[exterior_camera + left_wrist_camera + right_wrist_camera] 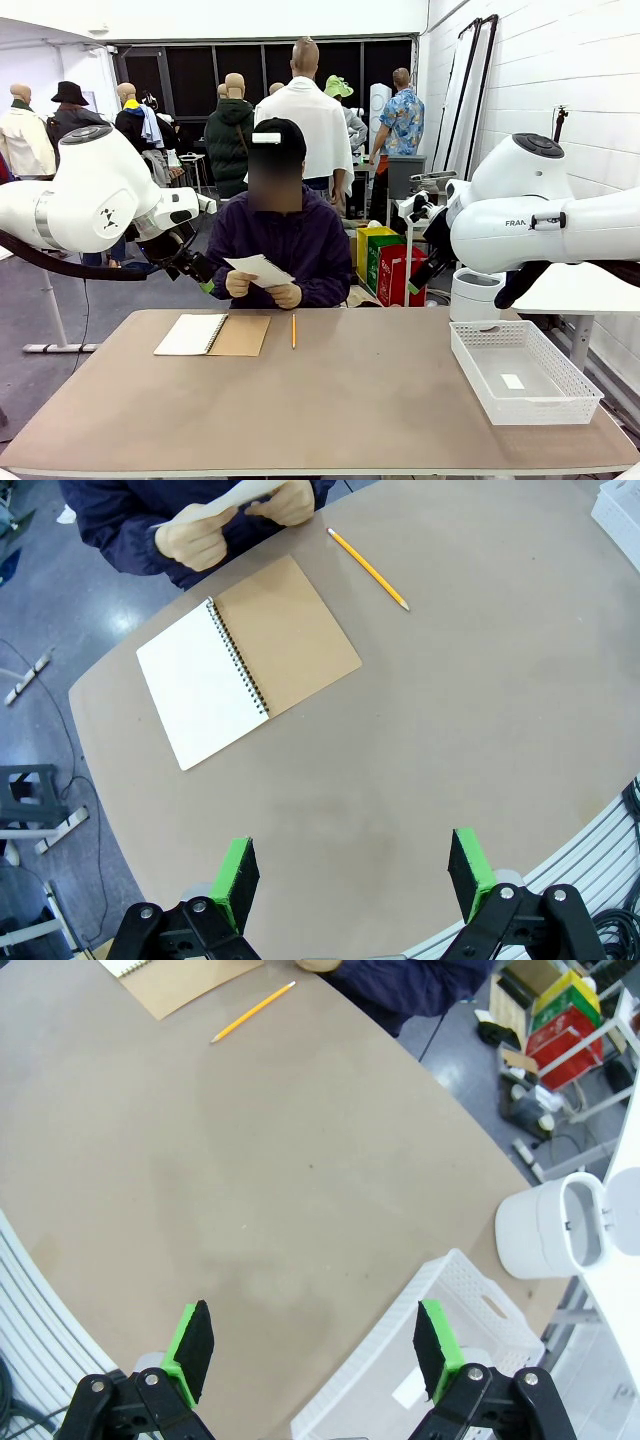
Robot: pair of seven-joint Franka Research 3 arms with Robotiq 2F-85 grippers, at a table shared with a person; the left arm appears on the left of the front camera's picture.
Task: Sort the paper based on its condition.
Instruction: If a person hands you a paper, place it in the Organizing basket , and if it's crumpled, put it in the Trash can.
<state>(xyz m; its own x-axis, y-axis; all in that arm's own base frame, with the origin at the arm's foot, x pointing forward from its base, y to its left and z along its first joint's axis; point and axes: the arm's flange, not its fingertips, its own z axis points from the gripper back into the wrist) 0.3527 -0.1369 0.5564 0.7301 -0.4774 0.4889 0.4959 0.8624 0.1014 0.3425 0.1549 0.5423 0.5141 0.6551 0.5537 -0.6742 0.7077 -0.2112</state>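
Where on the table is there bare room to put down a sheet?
The middle of the table is bare, from the notebook and pencil at the far left to the basket at the right. That far side is not crowded.

White paper (258, 268), slightly tilted, held in person's hands (240, 284), above far edge of table (350, 400)

Paper (230, 498) partly beyond top edge
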